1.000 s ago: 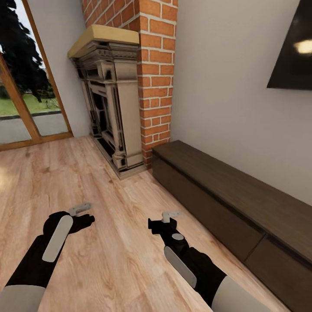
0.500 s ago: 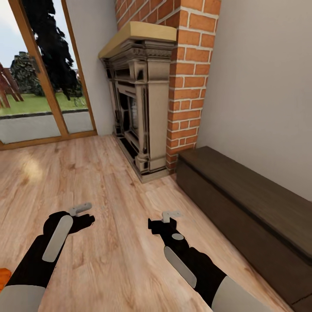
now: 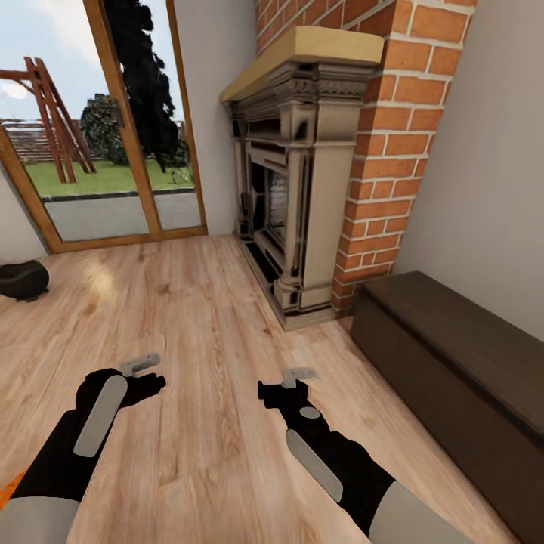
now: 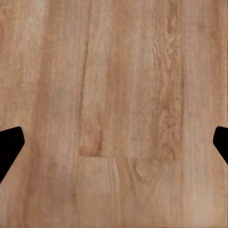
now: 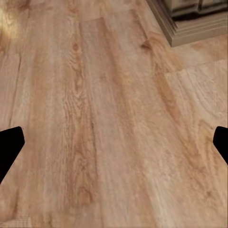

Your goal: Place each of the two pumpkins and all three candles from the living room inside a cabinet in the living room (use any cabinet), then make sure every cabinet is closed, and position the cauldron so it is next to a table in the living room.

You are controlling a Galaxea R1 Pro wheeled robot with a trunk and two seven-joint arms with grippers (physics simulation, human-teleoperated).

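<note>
— Two tools on the list: how do they stand?
— Left tool (image 3: 141, 365), black housing with pale grey fingers, spread wide and empty; its dark fingertips (image 4: 9, 145) sit at opposite edges of the left wrist view. Right tool (image 3: 297, 375), same make, likewise spread apart, nothing between the fingers. Both hover over the light honey-toned wooden plank floor (image 3: 204, 423), matt, with visible grain and knots.
— Any lettering or labels?
— No writing can be read on any item.
— Task items?
— Long low dark-brown wooden cabinet (image 3: 461, 370), flat top, plain front, against the grey wall at the right, just beside the red brick chimney column (image 3: 385, 174). Round-bellied black cauldron (image 3: 23, 279), partly cut by the picture's left edge, on the floor near the wooden-framed glass door (image 3: 113, 136). Small orange sliver (image 3: 10, 483) beside the left forearm; cannot tell what it is.
— Other fixtures?
— Ornate carved grey-beige fireplace surround (image 3: 295, 196) with a pale wooden mantel shelf (image 3: 317, 47).
</note>
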